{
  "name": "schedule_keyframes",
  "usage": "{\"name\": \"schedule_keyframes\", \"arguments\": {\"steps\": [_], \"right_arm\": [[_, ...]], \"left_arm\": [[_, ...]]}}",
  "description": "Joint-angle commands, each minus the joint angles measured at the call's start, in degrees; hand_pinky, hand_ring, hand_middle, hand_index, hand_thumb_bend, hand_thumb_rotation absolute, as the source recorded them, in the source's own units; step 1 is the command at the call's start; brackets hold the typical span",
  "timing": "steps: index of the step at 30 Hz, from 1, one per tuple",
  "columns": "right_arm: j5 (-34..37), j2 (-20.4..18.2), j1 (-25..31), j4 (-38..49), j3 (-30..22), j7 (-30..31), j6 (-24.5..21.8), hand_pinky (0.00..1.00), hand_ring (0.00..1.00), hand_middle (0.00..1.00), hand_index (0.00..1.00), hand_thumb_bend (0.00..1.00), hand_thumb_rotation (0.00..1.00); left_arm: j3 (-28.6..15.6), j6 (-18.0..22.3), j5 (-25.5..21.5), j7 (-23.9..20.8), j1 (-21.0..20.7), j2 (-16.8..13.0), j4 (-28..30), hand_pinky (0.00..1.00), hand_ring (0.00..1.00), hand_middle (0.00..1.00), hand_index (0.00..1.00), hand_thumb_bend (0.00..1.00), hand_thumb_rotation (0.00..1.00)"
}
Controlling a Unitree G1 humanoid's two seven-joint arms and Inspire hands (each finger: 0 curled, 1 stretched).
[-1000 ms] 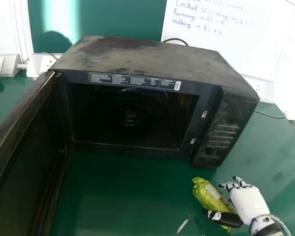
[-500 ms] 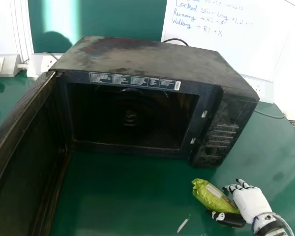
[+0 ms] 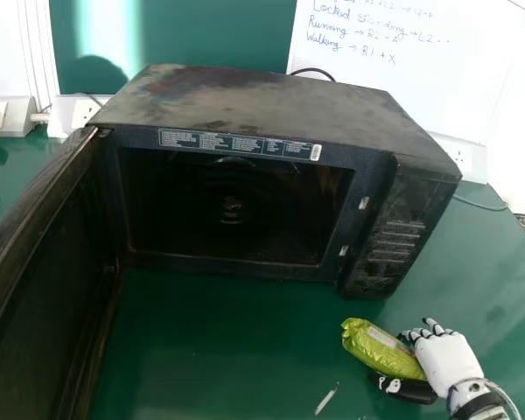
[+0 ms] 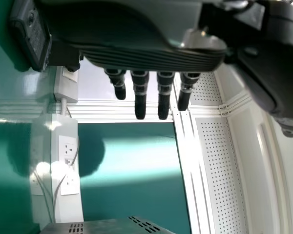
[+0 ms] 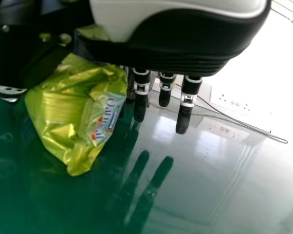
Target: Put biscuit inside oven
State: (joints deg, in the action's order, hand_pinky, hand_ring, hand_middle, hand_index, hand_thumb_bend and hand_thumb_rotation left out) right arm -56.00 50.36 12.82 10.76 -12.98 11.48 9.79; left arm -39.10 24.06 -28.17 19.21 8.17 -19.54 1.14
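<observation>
Across the lower part of the head view, a green surface (image 3: 210, 341) is carrying the oven (image 3: 271, 105), whose door (image 3: 48, 262) is standing open along the left edge. At the lower right, the right robot hand (image 3: 444, 360) is standing wide, fingers outstretched; the left robot hand (image 4: 136, 53) is idling in its wrist view. Just left of the right palm, the biscuit packet (image 3: 376, 347) is lying between thumb and fingers, seemingly ungripped. Grasping it well is calling for a gentle, even squeeze, sparing the biscuits inside, before lifting.
</observation>
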Motion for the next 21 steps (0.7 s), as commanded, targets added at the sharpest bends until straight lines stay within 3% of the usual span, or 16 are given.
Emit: {"name": "schedule_keyframes", "arguments": {"steps": [1, 11, 18, 21], "right_arm": [[-0.4, 0.9, 0.7, 0.6, 0.7, -0.3, -0.5, 0.77, 0.85, 0.90, 0.88, 0.95, 0.57], [-1.5, 1.0, 1.2, 1.4, 1.2, -0.6, -0.2, 0.77, 0.84, 0.89, 0.88, 0.94, 0.58], [-0.7, 0.9, 1.2, 0.5, 1.4, -4.4, 1.2, 0.63, 0.71, 0.81, 0.80, 0.94, 0.48], [-0.8, 1.3, 1.2, 0.3, 1.5, -4.8, 1.3, 0.61, 0.68, 0.79, 0.79, 0.94, 0.47]], "left_arm": [[0.3, 0.2, -0.2, -0.2, 0.8, 0.6, 1.0, 0.98, 0.91, 0.94, 1.00, 1.00, 1.00], [0.4, 0.0, 0.0, -0.6, 0.9, 1.1, 1.6, 0.98, 0.91, 0.94, 1.00, 1.00, 1.00], [0.5, 0.2, 0.1, -0.5, 1.1, 1.3, 2.0, 0.99, 0.92, 0.94, 1.00, 1.00, 1.00], [0.5, 0.3, 0.1, -0.3, 1.1, 1.3, 2.0, 0.99, 0.92, 0.95, 1.00, 1.00, 1.00]]}}
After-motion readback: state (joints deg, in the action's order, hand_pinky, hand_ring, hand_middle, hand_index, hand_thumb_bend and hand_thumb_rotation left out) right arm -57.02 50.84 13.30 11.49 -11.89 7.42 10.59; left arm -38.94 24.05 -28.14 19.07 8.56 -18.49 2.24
